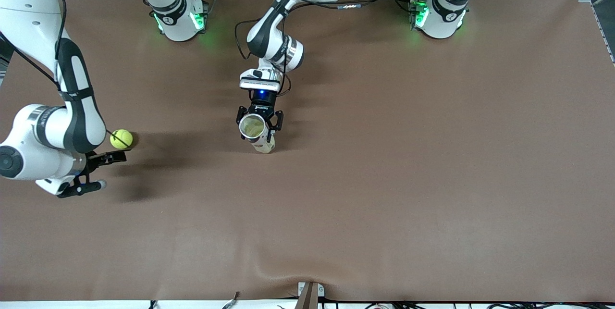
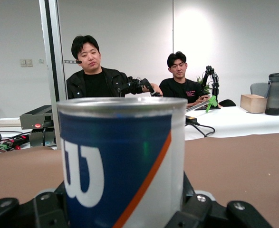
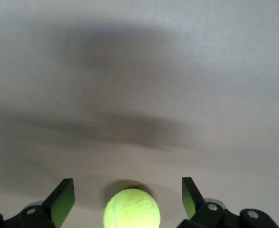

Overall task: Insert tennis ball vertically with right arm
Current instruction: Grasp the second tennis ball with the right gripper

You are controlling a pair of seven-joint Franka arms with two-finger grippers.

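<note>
A brown tabletop (image 1: 384, 179) carries two white arms. Near its middle, the left gripper (image 1: 258, 124) clasps an upright open can (image 1: 254, 129). By the edge at the right arm's end, the right gripper (image 1: 93, 172) hangs wide open and empty, the tennis ball (image 1: 121, 139) lying on the table below its fingers (image 3: 63, 199). A descending finger could nudge the ball and roll it away.

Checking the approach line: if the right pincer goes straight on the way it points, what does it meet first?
Most likely the tennis ball: it lies on the table below the right pincer's open fingers, straight ahead, though how far below them is unclear.
</note>
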